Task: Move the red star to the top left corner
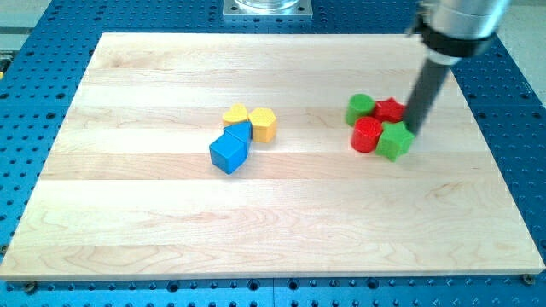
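Camera view: red star (391,109) sits right of board centre, wedged in four-block cluster, touching green cylinder (361,107) at view's left, red cylinder (367,135) and green block (395,141) toward view's bottom. My tip (415,127) stands at star's right edge, apparently touching; plain rod, nothing gripped, no jaws. Placement suggests leftward shove toward top left corner. Star squat, no clear long axis; heading of points too small to tell. Yellow (235,114), (264,124) and blue (229,152), (240,132) blocks near wooden board (128,222) centre lie clear of path.

The tabletop (281,222) is pale wood, smooth, with faint grain; it lies on a blue perforated metal plate (520,128); just beside my tip (415,128), the red star (391,109) looks like smooth matt plastic; the rod is matt dark.
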`<action>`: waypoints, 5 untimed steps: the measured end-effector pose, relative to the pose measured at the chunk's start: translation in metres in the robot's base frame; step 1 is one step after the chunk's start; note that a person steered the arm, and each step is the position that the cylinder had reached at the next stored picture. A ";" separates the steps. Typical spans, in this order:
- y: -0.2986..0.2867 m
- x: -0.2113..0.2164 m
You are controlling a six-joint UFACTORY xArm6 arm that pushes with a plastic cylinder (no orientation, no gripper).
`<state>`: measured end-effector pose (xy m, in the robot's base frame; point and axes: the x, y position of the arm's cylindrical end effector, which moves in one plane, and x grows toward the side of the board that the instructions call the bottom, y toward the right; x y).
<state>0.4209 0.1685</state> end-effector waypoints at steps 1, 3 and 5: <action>-0.048 -0.024; -0.082 -0.118; -0.113 -0.171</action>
<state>0.2502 0.0554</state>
